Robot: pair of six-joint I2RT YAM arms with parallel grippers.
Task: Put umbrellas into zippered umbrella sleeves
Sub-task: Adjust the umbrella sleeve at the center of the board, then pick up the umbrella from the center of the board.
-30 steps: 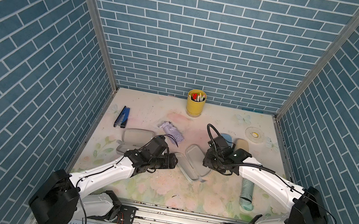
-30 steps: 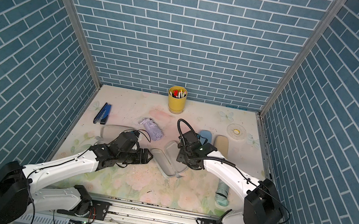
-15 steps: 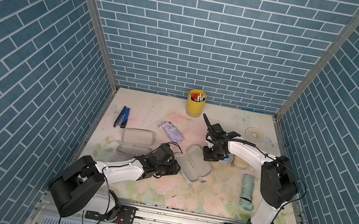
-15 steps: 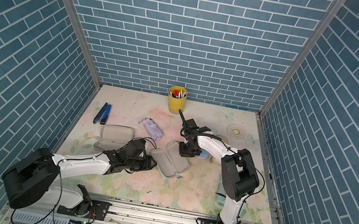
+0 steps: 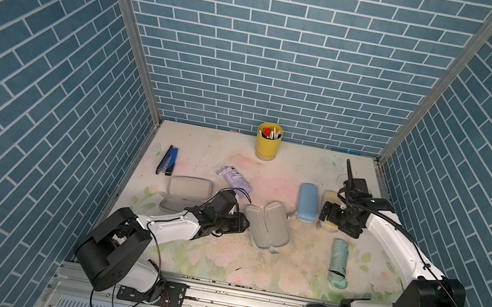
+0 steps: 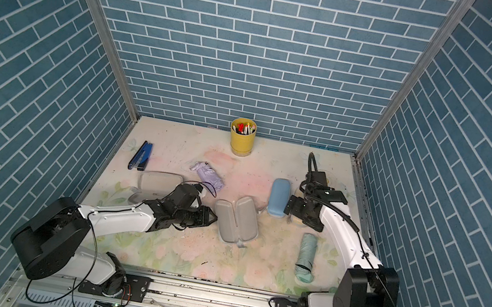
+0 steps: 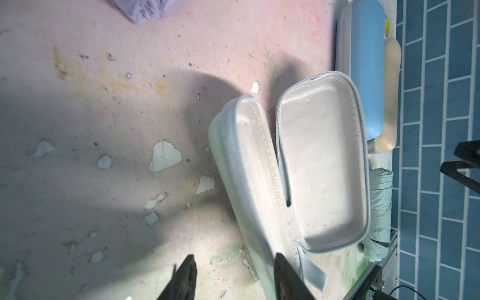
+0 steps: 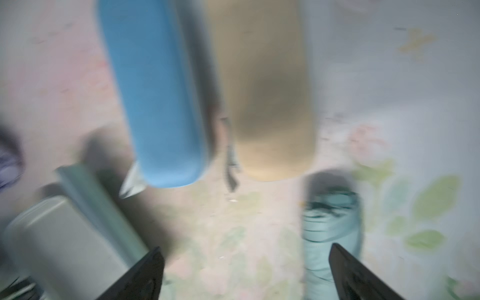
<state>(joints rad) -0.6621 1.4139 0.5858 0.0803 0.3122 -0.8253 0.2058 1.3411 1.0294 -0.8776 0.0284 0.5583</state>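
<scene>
the left gripper [image 7: 233, 257] has its two black fingers apart, with the edge of the open mint sleeve [image 7: 322, 166] between them. the right gripper [image 8: 245, 248] is spread wide, holding nothing, over the table [image 5: 203, 153] by the blue sleeve [image 8: 161, 91] and tan sleeve [image 8: 270, 91], both shut. there are four hard, rounded sleeves. two are open and grey inside, counting the other open sleeve [image 5: 188, 190]. two crinkly cloth rolls lie loose: the lilac umbrella [image 5: 235, 179] and the mint umbrella [image 5: 339, 263].
</scene>
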